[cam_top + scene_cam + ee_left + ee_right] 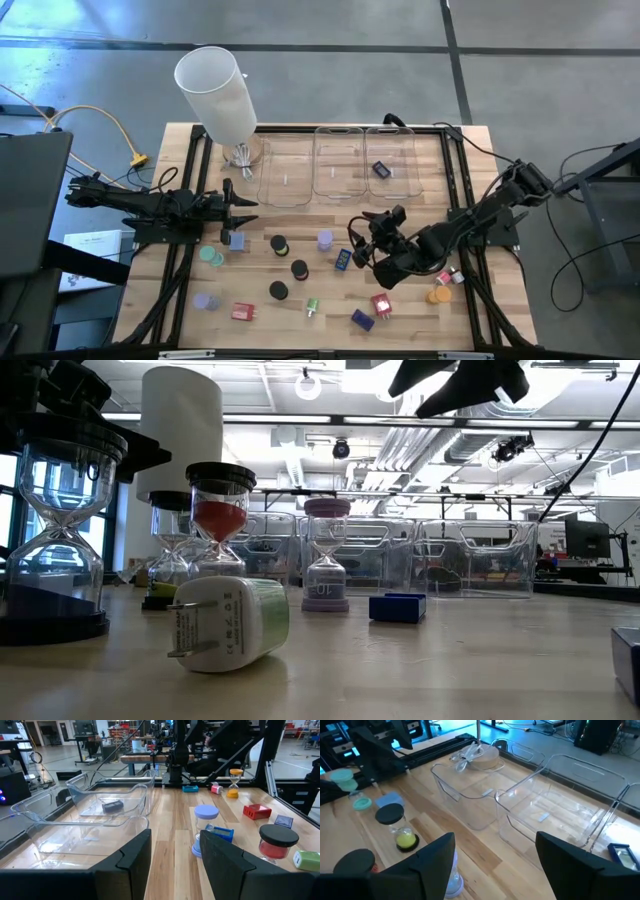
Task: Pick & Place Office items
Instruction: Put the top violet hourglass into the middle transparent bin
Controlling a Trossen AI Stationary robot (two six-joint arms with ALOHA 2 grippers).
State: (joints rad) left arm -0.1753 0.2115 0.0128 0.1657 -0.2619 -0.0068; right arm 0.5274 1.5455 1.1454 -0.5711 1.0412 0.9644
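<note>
My right pincer [362, 243] hangs spread and empty over the table's middle, arm stretched in low from the right. A lavender hourglass [325, 240] stands just left of it. My left pincer [243, 211] waits spread at the left, near the 3 trays [338, 175].

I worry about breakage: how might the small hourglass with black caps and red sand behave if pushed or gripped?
The black-capped clear hourglass with red sand stands tall on a narrow base, so a sideways push would probably tip it. Its round caps suggest that it would then roll. The clear body pinches to a thin waist, likely fragile; gripping the caps seems safer.
</note>
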